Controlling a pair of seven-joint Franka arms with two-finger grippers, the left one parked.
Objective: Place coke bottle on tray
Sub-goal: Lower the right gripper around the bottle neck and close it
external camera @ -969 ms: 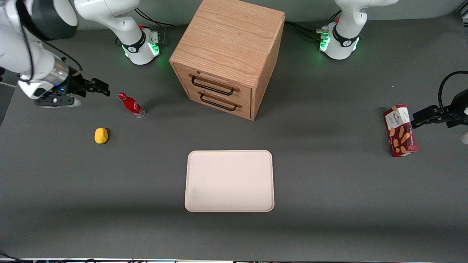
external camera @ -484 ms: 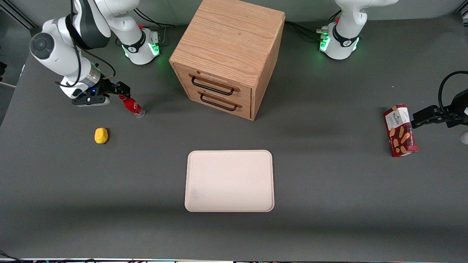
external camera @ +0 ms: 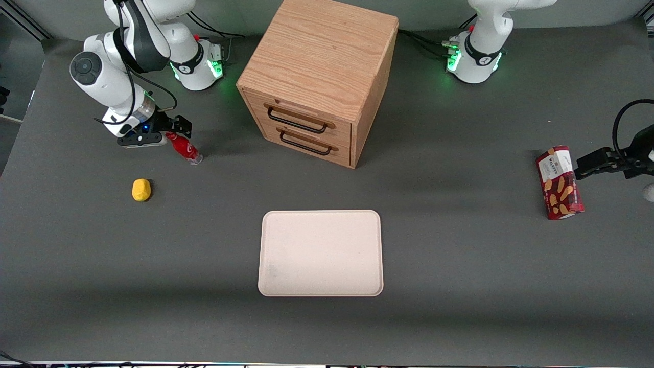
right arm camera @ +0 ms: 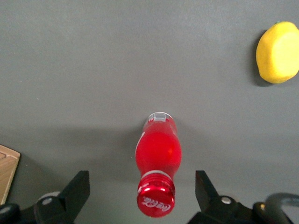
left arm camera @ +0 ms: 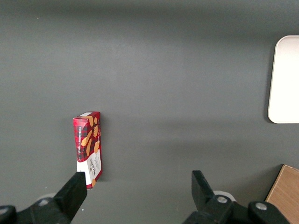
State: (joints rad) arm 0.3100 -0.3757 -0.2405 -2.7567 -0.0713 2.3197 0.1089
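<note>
The coke bottle (external camera: 185,147) stands upright on the grey table toward the working arm's end, a small red bottle with a red cap. In the right wrist view the bottle (right arm camera: 158,154) is seen from above, its cap between the two spread fingers without touching them. My right gripper (external camera: 177,129) is open and hovers just above the bottle's cap; it also shows in the right wrist view (right arm camera: 142,193). The pale beige-pink tray (external camera: 321,253) lies flat mid-table, nearer the front camera than the bottle, with nothing on it.
A wooden two-drawer cabinet (external camera: 319,76) stands beside the bottle, toward the table's middle. A yellow lemon-like object (external camera: 141,189) lies nearer the camera than the bottle; it shows in the right wrist view (right arm camera: 277,52). A red snack box (external camera: 559,182) lies toward the parked arm's end.
My right gripper has moved in from the table's edge toward the bottle and now sits over its cap. The bottle and tray have not moved.
</note>
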